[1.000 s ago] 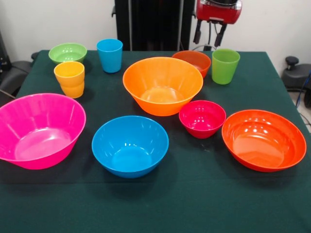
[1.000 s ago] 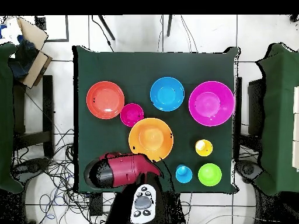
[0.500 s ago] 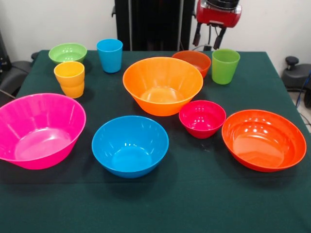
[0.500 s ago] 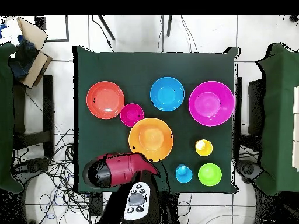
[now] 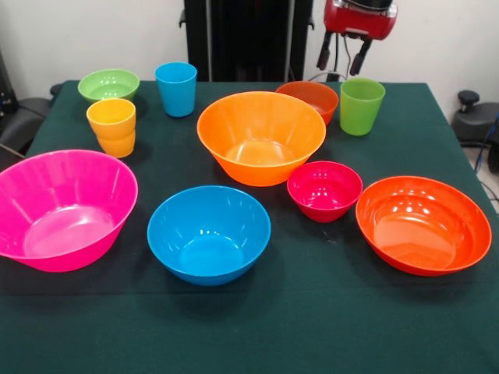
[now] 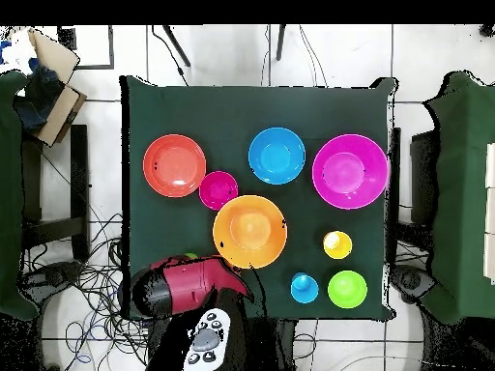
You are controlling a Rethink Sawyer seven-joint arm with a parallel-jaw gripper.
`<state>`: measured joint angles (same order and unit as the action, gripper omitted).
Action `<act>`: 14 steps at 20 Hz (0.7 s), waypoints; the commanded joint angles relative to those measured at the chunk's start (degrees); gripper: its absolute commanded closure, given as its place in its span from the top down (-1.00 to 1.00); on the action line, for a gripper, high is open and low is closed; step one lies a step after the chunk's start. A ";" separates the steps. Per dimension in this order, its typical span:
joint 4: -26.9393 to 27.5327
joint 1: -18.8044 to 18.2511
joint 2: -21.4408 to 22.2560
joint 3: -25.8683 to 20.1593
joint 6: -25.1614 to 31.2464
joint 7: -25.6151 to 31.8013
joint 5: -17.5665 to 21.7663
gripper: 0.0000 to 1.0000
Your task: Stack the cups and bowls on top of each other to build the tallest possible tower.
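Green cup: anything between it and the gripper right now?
Nothing visible. In the front view the gripper hangs with its fingers apart, above and just behind the green cup, with only open air between them. The small orange-red bowl sits beside the cup, not over it. No tower started yet.

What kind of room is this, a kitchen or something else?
Probably a robotics lab, not a kitchen: a red robot arm stands at a green-clothed table, loose cables trail over the tiled floor.
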<state>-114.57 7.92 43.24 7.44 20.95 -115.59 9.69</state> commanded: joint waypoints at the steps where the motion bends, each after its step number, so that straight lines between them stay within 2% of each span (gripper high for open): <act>1: 4.00 -0.43 -0.81 -2.52 -2.12 -7.79 -1.89 1.00; 14: 2.71 -0.94 3.65 -2.89 2.53 -5.99 -3.25 1.00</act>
<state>-114.48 7.98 45.02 7.69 20.95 -115.59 8.23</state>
